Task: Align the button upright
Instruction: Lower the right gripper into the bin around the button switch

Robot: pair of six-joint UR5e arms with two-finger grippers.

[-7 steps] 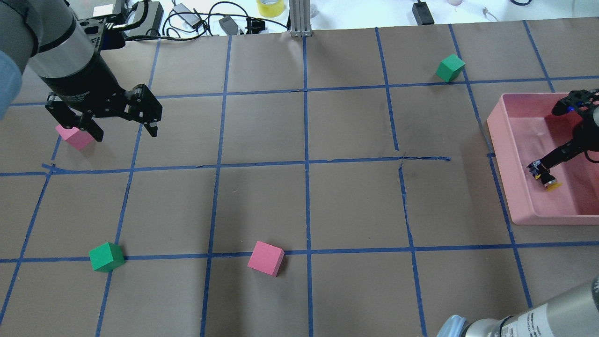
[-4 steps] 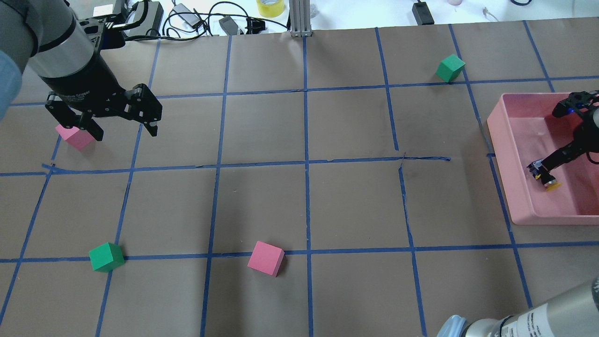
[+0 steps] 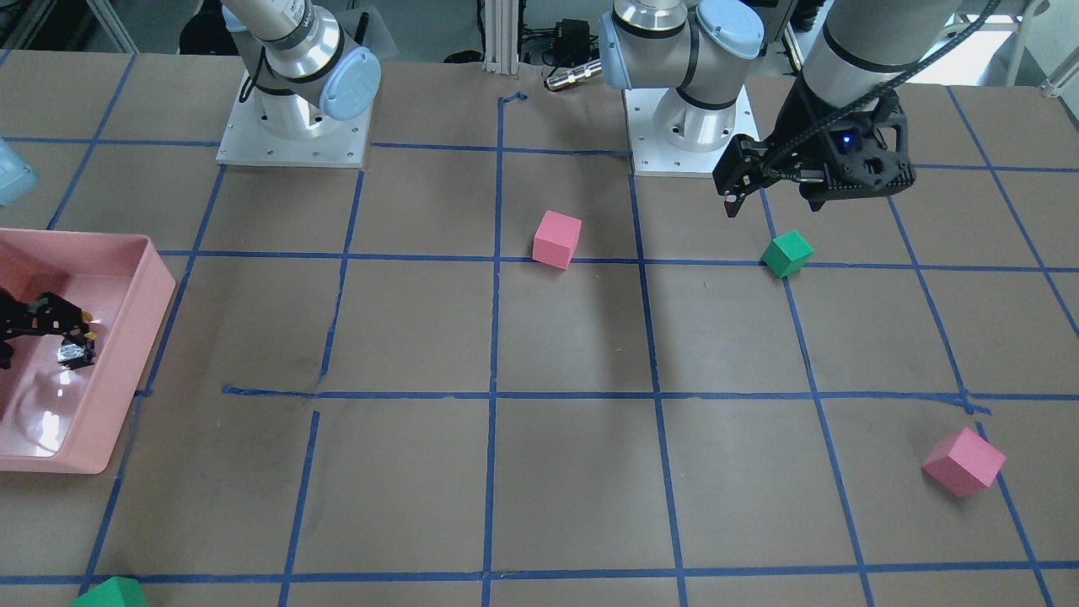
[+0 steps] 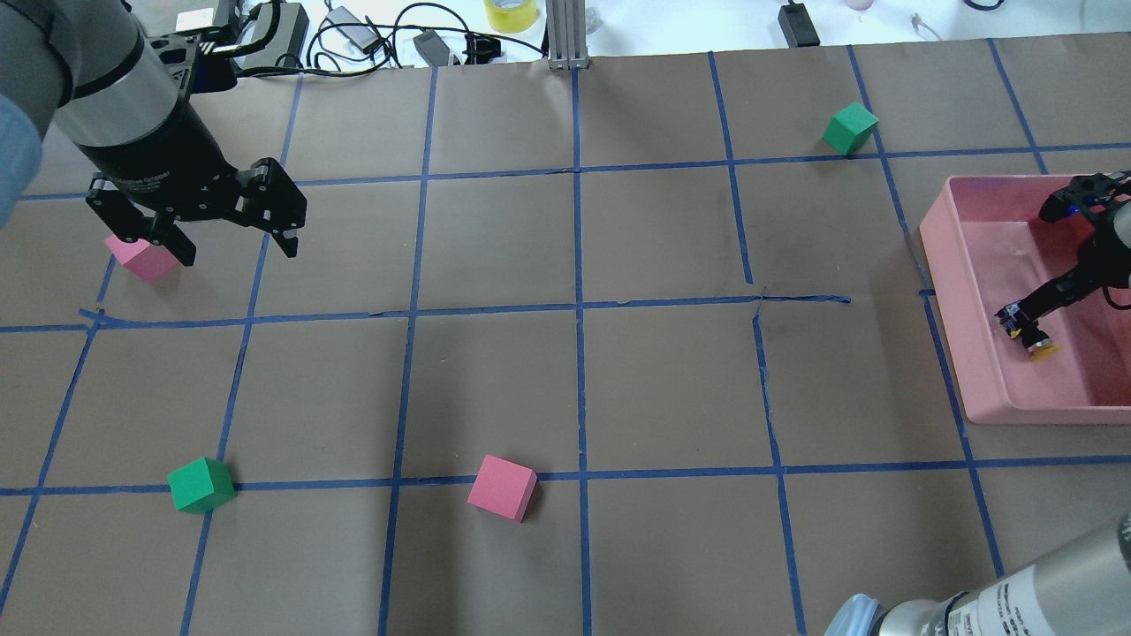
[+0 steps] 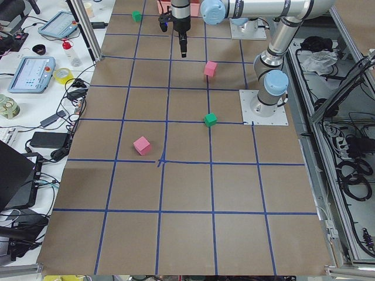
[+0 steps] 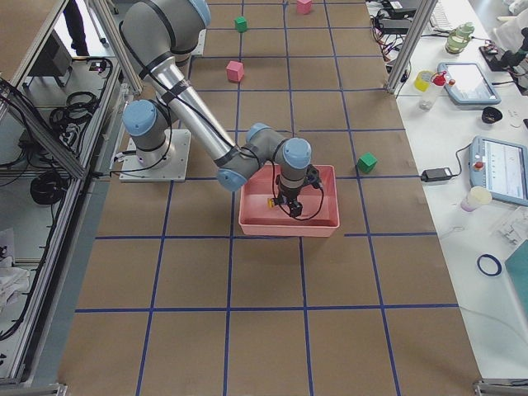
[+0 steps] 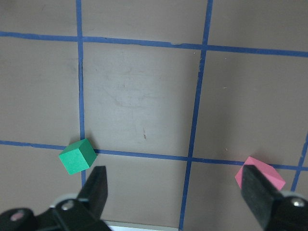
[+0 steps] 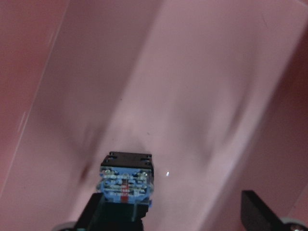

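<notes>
Right gripper point(image 8: 185, 214) reaches into the pink tray point(image 4: 959, 291), jaws parted, button point(image 8: 126, 180) by one finger; left gripper point(image 4: 237, 254) hovers wide open.

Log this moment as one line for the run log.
task: align button upright | left gripper: open, above table | right gripper: open, in pink tray | button: in tray, beside one finger, ungripped

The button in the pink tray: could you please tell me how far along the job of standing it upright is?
Done: the right gripper is down in the pink tray at the button. In hand: it is open, the button beside one finger, unclamped. To do: the button seems to lie tilted, yellow cap away from the gripper, so righting it remains. The left gripper hangs open.
</notes>
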